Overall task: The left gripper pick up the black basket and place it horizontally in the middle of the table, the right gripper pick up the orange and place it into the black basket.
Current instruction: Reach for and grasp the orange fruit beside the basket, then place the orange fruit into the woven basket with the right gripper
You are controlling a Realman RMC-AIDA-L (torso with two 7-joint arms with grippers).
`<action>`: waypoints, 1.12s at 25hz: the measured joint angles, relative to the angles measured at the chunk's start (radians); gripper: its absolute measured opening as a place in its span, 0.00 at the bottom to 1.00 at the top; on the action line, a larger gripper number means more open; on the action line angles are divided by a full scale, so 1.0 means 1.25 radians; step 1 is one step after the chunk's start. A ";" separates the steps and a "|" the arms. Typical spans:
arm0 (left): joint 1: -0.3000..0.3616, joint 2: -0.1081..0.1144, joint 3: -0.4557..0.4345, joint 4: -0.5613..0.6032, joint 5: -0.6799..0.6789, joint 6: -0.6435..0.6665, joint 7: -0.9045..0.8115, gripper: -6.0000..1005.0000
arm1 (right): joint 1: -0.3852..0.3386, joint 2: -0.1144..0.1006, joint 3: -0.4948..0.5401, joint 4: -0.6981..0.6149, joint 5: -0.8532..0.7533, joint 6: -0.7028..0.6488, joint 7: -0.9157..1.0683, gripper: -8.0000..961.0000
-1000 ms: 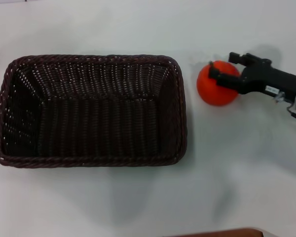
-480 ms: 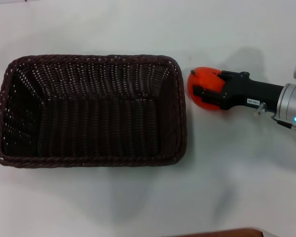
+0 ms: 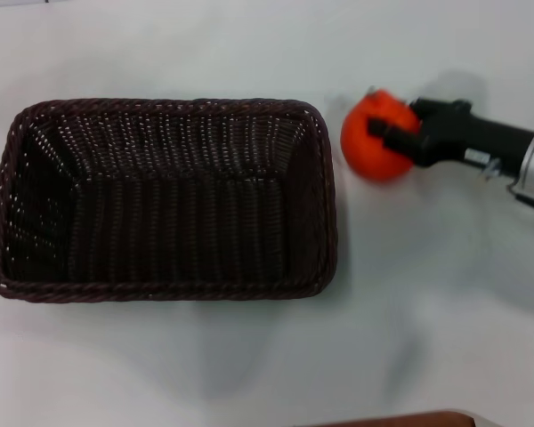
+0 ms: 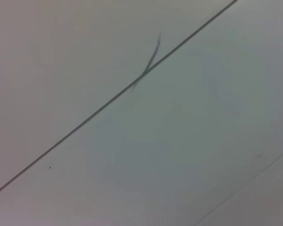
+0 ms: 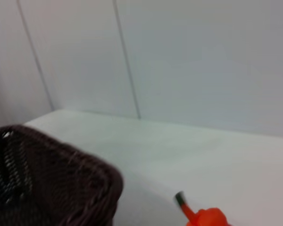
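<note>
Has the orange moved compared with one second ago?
Yes. Held by the right gripper, the orange has shifted a little toward the black basket, which stayed put.

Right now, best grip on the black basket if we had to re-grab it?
Judgement call: pinch the braided rim of the black basket on a short end wall, coming from above on the robot's left side. It sits upright, mouth open, empty, too wide to span. The right side is crowded: the right gripper holds the orange just beside that rim, over the table.
</note>
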 joint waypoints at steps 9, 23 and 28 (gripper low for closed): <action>0.006 -0.001 0.001 0.005 -0.017 -0.019 0.000 0.79 | -0.049 0.001 0.060 -0.127 0.146 0.188 0.002 0.42; 0.004 -0.003 0.002 0.056 -0.055 -0.026 0.057 0.79 | 0.052 0.004 -0.149 -0.124 0.175 0.308 -0.011 0.31; 0.004 -0.003 0.002 0.136 -0.118 -0.033 0.169 0.79 | 0.100 0.005 -0.180 -0.071 0.176 0.253 -0.009 0.38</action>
